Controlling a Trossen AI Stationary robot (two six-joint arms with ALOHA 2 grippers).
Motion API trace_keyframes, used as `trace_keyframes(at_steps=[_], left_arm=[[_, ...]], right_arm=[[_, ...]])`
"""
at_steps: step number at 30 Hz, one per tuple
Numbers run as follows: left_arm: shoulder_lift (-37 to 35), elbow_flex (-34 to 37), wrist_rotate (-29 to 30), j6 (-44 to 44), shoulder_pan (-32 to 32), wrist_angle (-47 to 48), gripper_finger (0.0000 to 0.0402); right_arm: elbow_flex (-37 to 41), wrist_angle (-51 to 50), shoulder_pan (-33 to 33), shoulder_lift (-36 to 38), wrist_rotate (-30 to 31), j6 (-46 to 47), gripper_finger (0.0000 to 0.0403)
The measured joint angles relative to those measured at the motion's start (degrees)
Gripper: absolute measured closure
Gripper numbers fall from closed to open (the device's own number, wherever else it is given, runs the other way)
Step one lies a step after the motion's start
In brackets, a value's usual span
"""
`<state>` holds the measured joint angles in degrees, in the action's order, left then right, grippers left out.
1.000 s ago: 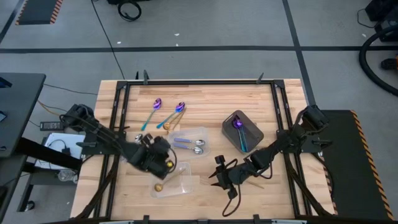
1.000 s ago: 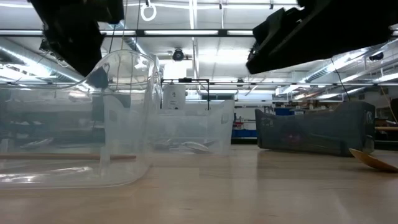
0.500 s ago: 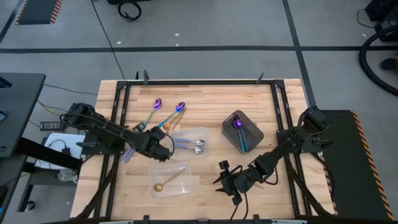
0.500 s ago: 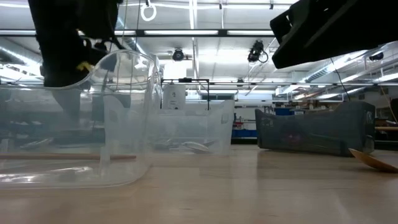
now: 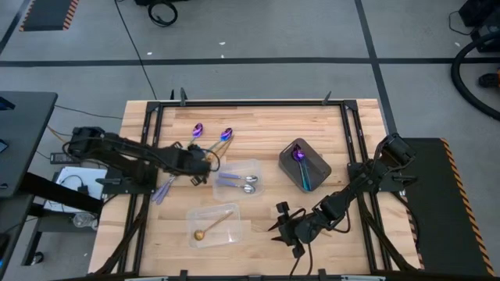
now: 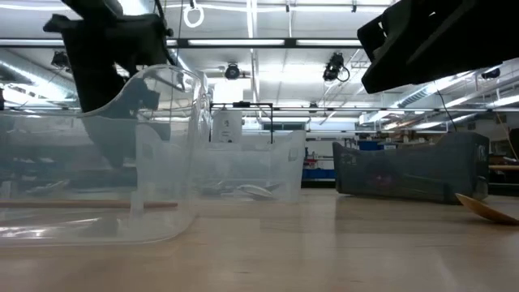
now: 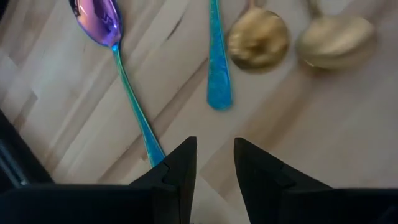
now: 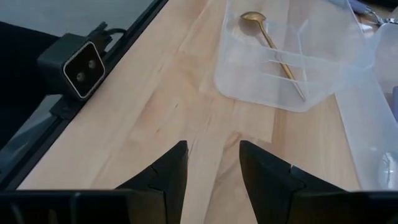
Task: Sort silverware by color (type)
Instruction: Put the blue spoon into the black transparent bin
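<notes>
The left hand [image 5: 205,162] is held low over the desk [image 5: 258,125] at its left-centre, fingers apart and empty, above loose spoons: a purple-blue spoon [image 7: 115,59], a blue handle [image 7: 217,62] and two gold spoon bowls [image 7: 258,45] are seen lying on the wood just ahead of its fingertips. The right hand [image 5: 275,224] is poised over bare wood at the near centre, fingers apart and empty. One gold spoon [image 5: 211,225] lies in the near clear tray [image 5: 237,226]. Silver spoons [image 5: 248,183] lie in the clear tray [image 5: 251,165] beyond it. Purple-blue spoons [image 5: 301,165] rest in the dark grey tray [image 5: 319,167] to the right.
</notes>
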<state>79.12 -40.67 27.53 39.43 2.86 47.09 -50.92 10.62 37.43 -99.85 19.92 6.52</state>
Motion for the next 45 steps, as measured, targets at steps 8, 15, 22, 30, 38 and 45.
trace_keyframes(at_steps=[8, 15, 22, 30, 38, 45], left_arm=[[-0.05, 3.18, -2.94, -8.86, -10.82, -7.84, 0.0286], [-0.05, 3.74, -5.18, -16.39, -19.35, -12.19, 0.0286], [-0.05, 3.74, -6.86, -20.64, -26.12, -15.66, 0.0286], [-0.05, 3.74, -11.19, -22.18, -34.68, -16.62, 0.0286], [0.8, 3.93, -16.48, -22.19, -38.53, -18.16, 0.0286], [0.65, 9.34, -16.85, -20.6, -38.72, -22.75, 0.0286]], right_arm=[[0.0, -0.67, 0.02, 0.0, -0.02, 1.1, 0.0247], [0.0, -1.89, 0.5, 0.0, -0.02, 2.76, 0.0247], [0.0, -2.27, 1.87, 0.0, 2.07, 2.8, 0.0247], [0.0, -2.52, 2.58, 0.0, 2.97, 4.31, 0.0247], [0.0, -2.59, 3.07, 0.0, 3.15, 5.56, 0.0247], [0.0, -2.61, 3.13, 0.0, 3.17, 5.53, 0.0247]])
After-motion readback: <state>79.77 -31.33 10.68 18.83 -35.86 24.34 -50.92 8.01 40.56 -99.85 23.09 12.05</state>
